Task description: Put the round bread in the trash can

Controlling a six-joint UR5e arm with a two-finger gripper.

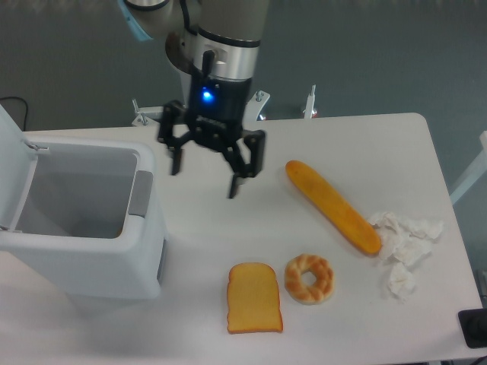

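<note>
Bread of the round kind could not be seen anywhere on the worktop [319, 152]; judging from that, it probably lay inside the bin [84, 258], deep enough that the near wall hid most of it, though the visible part of the interior showed a sliver of brown bread at that wall. The bin stood at the left edge of the worktop with its lid [11, 163] swung up and back, which left the mouth open from above.

The gripper [205, 171] hung over bare worktop just right of the bin, its fingers [234, 182] spread wide and holding nothing. That pose suited an arm with no load, so the placing looked done.

Other food lay well apart from the bin: a toast slice [254, 298] near the front edge, a ring bread [309, 278] just beside it, and a baguette [332, 205] lying diagonally further right, its lower end touching crumpled tissue [403, 243]. None of these belonged to the job.

The worktop was plain white with rounded corners. Behind it the floor [380, 53] was dark grey, and the arm's white base post rose at the far edge.
</note>
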